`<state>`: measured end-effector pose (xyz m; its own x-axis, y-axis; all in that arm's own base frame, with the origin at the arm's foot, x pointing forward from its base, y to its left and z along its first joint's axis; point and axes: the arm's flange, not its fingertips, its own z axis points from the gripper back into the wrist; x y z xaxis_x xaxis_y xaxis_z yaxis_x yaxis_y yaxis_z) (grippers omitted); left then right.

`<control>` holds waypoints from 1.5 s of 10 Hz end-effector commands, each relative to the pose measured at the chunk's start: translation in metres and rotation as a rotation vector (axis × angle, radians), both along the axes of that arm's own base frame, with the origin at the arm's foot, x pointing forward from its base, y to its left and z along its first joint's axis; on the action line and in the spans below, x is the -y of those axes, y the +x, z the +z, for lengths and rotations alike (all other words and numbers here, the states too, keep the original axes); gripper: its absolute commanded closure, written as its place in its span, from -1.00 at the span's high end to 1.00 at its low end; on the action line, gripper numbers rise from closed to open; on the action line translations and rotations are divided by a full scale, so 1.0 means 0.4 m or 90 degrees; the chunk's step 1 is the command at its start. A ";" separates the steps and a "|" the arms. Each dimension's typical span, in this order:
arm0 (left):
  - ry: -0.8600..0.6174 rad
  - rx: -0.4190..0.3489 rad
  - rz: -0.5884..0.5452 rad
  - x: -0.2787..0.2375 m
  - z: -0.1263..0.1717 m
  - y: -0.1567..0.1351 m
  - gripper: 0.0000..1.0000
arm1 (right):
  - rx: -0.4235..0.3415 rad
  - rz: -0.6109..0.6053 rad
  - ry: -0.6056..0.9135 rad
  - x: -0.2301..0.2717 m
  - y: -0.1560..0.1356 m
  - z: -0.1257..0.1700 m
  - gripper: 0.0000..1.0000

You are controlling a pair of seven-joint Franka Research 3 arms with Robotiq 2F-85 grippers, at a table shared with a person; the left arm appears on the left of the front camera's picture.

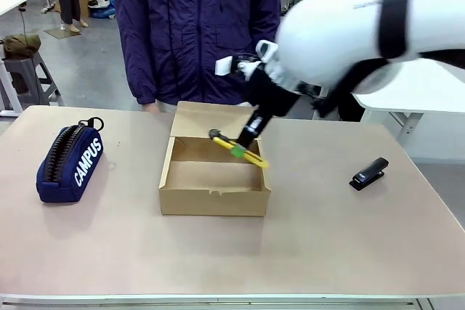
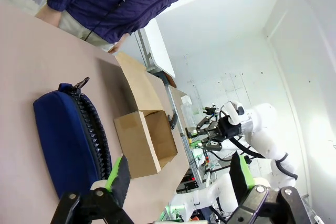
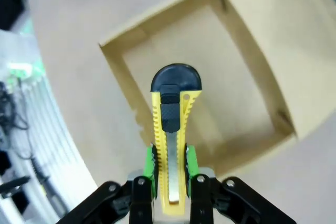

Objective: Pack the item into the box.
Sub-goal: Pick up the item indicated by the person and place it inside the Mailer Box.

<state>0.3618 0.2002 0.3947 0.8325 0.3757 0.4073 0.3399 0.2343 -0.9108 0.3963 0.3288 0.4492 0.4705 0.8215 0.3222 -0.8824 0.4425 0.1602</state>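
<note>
The item, a slim yellow utility knife (image 1: 238,149) with a black tip and slider, hangs tilted over the open brown cardboard box (image 1: 214,201) in the middle of the table. My right gripper (image 1: 241,148) is shut on the knife from above. Looking down the right wrist, the knife (image 3: 171,129) sticks out between the green pads (image 3: 191,162), its black tip over the box's inside (image 3: 231,93). My left gripper (image 2: 176,174) stands open and holds nothing, high over the table's left side, with the box (image 2: 144,140) farther off.
A navy "CAMPUS" pencil case (image 1: 70,162) lies at the table's left and shows close to my left gripper as a pencil case (image 2: 71,140). A small black stapler (image 1: 369,173) sits at the right. A person in a dark blue jacket (image 1: 196,27) stands behind the box's raised flap (image 1: 211,117).
</note>
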 end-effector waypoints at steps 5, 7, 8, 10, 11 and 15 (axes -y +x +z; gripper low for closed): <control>-0.005 0.010 0.000 0.003 0.008 -0.003 1.00 | 0.057 0.113 -0.045 -0.145 0.095 -0.174 -1.00; -0.005 0.010 0.000 0.003 0.008 -0.003 1.00 | 0.066 0.118 -0.056 -0.132 0.107 -0.234 -1.00; -0.005 0.010 0.000 0.003 0.008 -0.003 1.00 | 0.059 0.121 -0.063 -0.122 0.116 -0.256 -1.00; -0.005 0.010 0.000 0.003 0.008 -0.003 1.00 | 0.051 0.118 -0.074 -0.111 0.124 -0.272 -1.00; -0.005 0.010 0.000 0.003 0.008 -0.003 1.00 | 0.051 0.119 -0.074 -0.106 0.126 -0.268 -1.00; -0.005 0.010 0.000 0.003 0.008 -0.003 1.00 | 0.048 0.124 -0.065 -0.109 0.136 -0.269 0.95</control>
